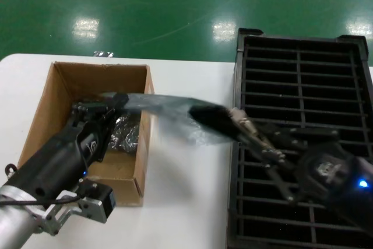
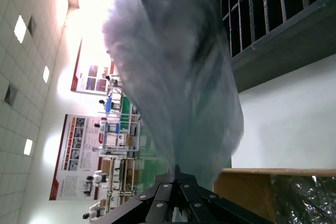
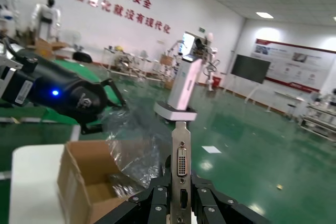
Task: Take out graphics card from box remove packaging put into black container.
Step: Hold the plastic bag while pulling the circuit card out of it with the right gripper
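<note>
The graphics card (image 1: 211, 119) hangs above the table between the box (image 1: 44, 115) and the black container (image 1: 300, 86), half out of the packaging (image 1: 163, 108). My right gripper (image 1: 239, 122) is shut on its silver bracket (image 3: 181, 153), right gripper (image 3: 181, 195) fingers on both sides. Over the box, my left gripper (image 1: 119, 99) is shut on the other end of the grey translucent packaging (image 2: 178, 77), which is stretched between the two arms. In the left wrist view my left gripper (image 2: 176, 174) pinches the bag's edge.
More crinkly grey bags (image 1: 125, 132) lie inside the cardboard box (image 3: 89, 177). The slotted black container (image 2: 273, 14) stands on the right of the white table (image 1: 186, 202), right under my right arm. The left arm (image 3: 68, 95) shows in the right wrist view.
</note>
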Motion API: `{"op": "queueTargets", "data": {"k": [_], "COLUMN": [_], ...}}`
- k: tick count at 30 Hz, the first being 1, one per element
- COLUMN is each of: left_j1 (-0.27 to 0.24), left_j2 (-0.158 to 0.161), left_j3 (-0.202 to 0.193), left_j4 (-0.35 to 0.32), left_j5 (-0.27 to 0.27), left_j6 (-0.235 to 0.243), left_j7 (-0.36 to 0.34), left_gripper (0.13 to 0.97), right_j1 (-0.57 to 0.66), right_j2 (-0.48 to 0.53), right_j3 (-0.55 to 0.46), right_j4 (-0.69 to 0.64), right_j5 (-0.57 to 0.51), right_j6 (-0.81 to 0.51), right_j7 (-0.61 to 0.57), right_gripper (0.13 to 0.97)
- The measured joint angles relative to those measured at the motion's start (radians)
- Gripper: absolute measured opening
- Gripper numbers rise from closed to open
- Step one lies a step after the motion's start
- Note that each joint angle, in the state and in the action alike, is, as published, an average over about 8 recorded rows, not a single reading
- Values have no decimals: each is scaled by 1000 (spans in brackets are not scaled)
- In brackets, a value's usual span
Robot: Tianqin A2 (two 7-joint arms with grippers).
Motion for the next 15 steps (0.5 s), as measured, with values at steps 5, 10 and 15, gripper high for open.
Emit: {"op": "queueTargets", "data": {"k": [5, 10, 15], "left_j1": [0, 0, 0], "left_j2": [0, 0, 0], "left_j3": [0, 0, 0], "left_j4": [0, 0, 0], "left_j5": [0, 0, 0], "left_j6": [0, 0, 0], "left_j7": [0, 0, 0], "left_gripper": [138, 138, 138], "right_j1": [-97, -166, -191], "right_j2": [54, 59, 47], "right_j3": [113, 217, 260], "right_j4": [67, 93, 99], "right_j5": [37, 91, 123], "right_j6": [10, -6, -21], "right_j7": [14, -17, -47], "right_gripper": [193, 193, 193]}}
